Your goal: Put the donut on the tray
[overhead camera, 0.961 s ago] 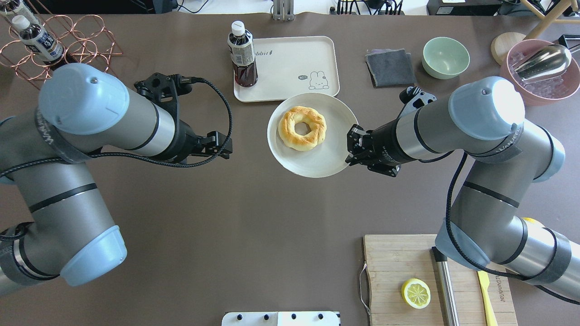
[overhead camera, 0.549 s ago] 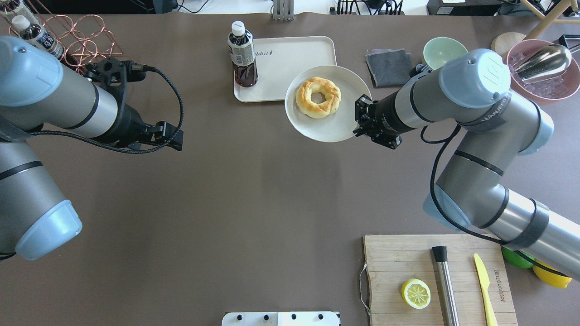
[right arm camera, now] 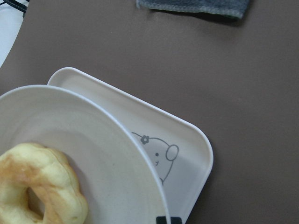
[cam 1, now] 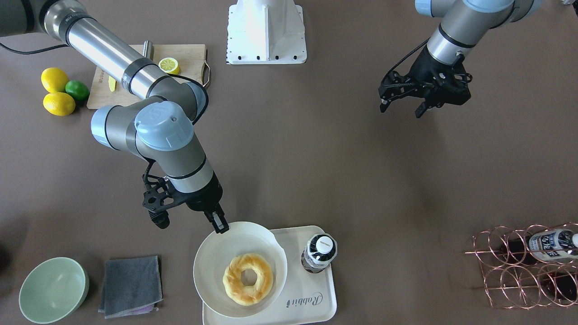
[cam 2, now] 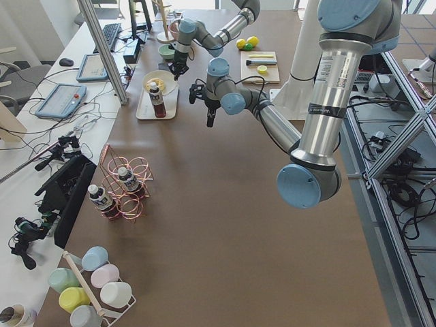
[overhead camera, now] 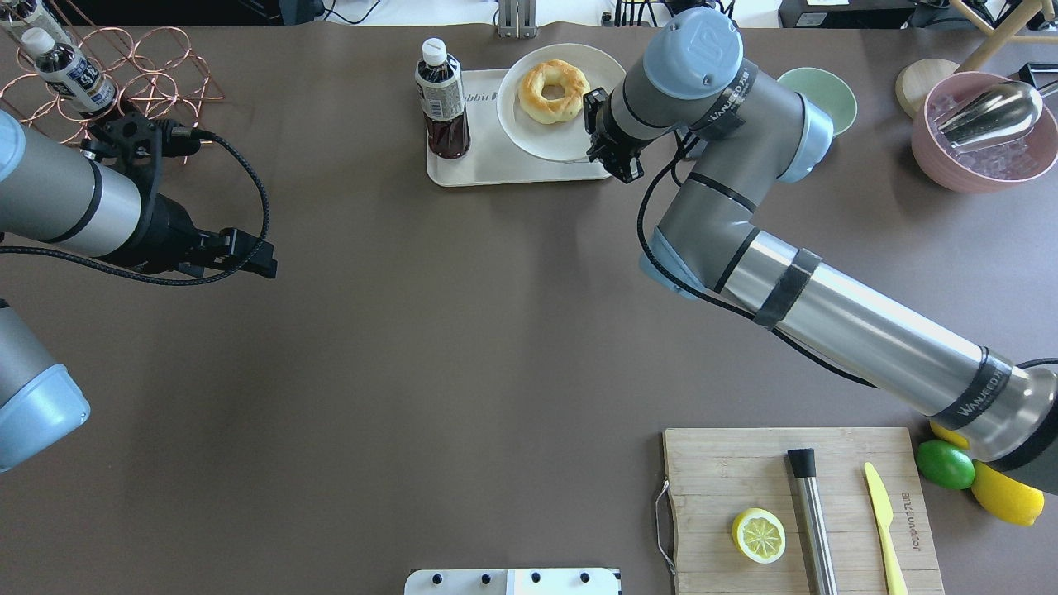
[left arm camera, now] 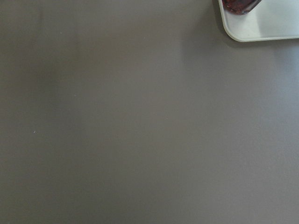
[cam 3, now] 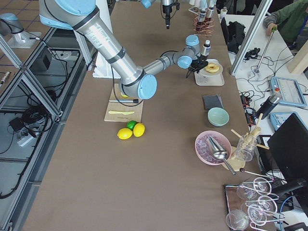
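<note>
The golden donut (overhead camera: 552, 91) lies on a round white plate (overhead camera: 570, 140). My right gripper (overhead camera: 597, 132) is shut on the plate's rim and holds it, tilted, over the cream tray (overhead camera: 479, 169). From the front, the donut (cam 1: 248, 279) sits low in the plate (cam 1: 212, 266), which my right gripper (cam 1: 220, 224) holds over the tray (cam 1: 316, 307). The right wrist view shows the donut (right arm camera: 37, 186), the plate (right arm camera: 107, 154) and the tray's bear drawing (right arm camera: 161, 151). My left gripper (overhead camera: 264, 266) is open and empty, far to the left.
A dark drink bottle (overhead camera: 442, 99) stands on the tray's left end. A grey cloth (cam 1: 131, 284) and a green bowl (cam 1: 53, 289) lie beside the tray. A cutting board (overhead camera: 719, 463) with a lemon half (overhead camera: 758, 535) is near me. A wire bottle rack (overhead camera: 157, 74) stands far left.
My right arm has carried the plate with the donut from the table's middle away from me, to over the tray. My left arm has drawn back to the left.
</note>
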